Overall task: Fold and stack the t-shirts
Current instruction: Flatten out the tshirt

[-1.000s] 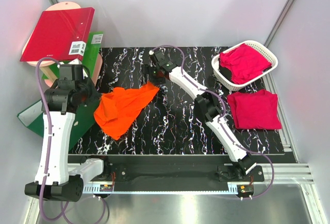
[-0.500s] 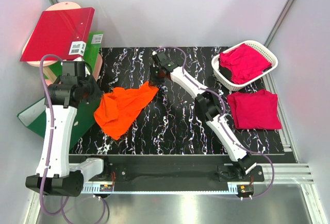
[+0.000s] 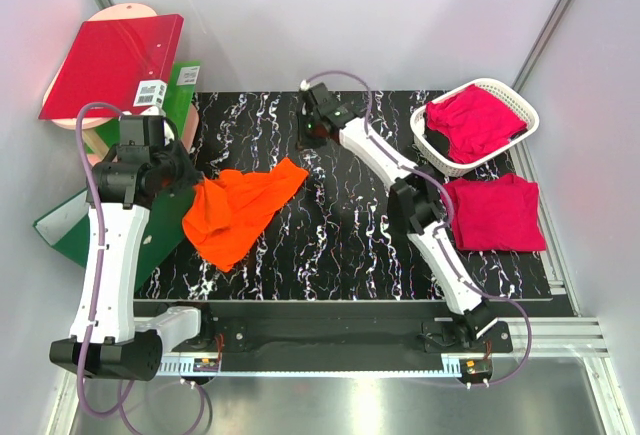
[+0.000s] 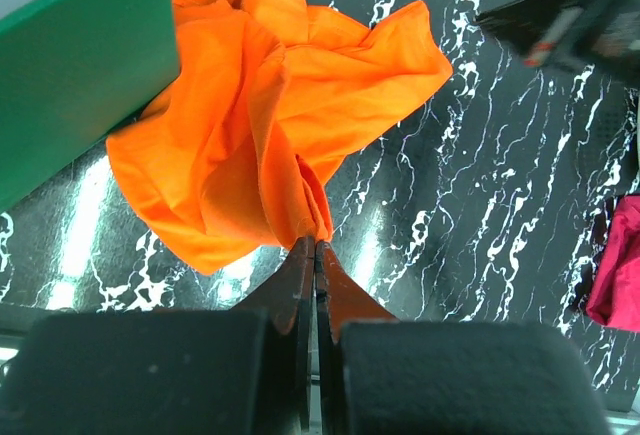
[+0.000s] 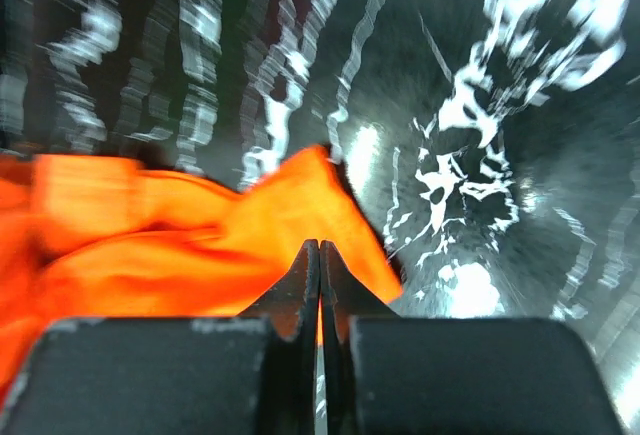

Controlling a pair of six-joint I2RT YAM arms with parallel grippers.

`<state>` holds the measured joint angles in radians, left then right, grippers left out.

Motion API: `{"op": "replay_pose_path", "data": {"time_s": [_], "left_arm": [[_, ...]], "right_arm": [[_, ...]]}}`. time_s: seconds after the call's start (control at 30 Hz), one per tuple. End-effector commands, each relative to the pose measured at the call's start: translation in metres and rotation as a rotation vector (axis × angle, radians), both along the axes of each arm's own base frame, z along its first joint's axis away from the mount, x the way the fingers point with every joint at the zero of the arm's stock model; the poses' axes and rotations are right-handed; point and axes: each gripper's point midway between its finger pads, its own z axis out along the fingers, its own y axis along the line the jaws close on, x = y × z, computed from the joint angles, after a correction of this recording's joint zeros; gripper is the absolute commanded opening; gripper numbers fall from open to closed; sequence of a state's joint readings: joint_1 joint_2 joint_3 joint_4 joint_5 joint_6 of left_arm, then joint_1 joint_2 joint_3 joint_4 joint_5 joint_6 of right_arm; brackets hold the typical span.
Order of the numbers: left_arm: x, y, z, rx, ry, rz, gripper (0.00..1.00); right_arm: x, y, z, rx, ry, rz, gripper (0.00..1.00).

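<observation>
Nearest me, in the lower left of the top view, the orange shirt (image 3: 235, 217) lies crumpled on the table (image 3: 330, 255), well apart from everything pink. My left gripper (image 4: 316, 247) is closed on it: in the left wrist view the fingers meet with a fold of orange cloth pinched at their tips, at the shirt's left edge, close by the green binder (image 4: 70, 65). From that pinch the shirt's long axis runs diagonally up and to the right, ending in a pointed free corner near the middle of the top view. My right gripper (image 3: 318, 135) is closed too, fingers pressed together, but I judge it empty. From above it stands beyond that corner, further up the frame and a little right, with bare table between. Its own view is blurred and shows the orange point past the fingertips. So the corner lies down and left of my right gripper, and that arm is much the nearer; to spread the shirt it would need to open and drop onto that corner. Further right a pink shirt (image 3: 492, 213) lies flat, and beyond it, at upper right, the basket (image 3: 522, 107) holds more pink cloth (image 3: 470, 120).
</observation>
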<state>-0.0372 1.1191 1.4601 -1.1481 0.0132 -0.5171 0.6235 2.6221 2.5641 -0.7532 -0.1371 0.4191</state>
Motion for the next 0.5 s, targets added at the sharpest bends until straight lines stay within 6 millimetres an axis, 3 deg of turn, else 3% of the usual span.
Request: {"op": "replay_pose_path", "data": {"time_s": [0.0,0.03,0.07,0.1,0.17,0.3,0.47], "left_arm": [[0.015,-0.006,0.024,-0.028,-0.11,-0.025,0.0],[0.016,-0.006,0.022,-0.027,-0.107,-0.028,0.0],[0.016,-0.008,0.02,-0.032,-0.102,-0.034,0.0],[0.016,-0.008,0.02,-0.034,-0.102,-0.036,0.0],[0.015,-0.01,0.018,-0.041,-0.096,-0.046,0.0],[0.013,-0.012,0.01,-0.05,-0.077,-0.052,0.0],[0.01,-0.012,0.005,-0.053,-0.064,-0.049,0.0]], "right_arm": [[0.015,-0.009,0.102,0.041,-0.224,-0.017,0.25],[0.014,-0.009,0.092,0.031,-0.205,-0.01,0.36],[0.013,-0.008,0.083,0.028,-0.187,0.0,0.57],[0.012,-0.004,0.066,0.026,-0.159,0.017,0.64],[0.007,0.005,0.053,0.054,-0.114,0.047,0.73],[0.007,0.018,0.021,0.086,-0.048,0.057,0.75],[0.006,0.026,-0.002,0.109,-0.001,0.067,0.75]]}}
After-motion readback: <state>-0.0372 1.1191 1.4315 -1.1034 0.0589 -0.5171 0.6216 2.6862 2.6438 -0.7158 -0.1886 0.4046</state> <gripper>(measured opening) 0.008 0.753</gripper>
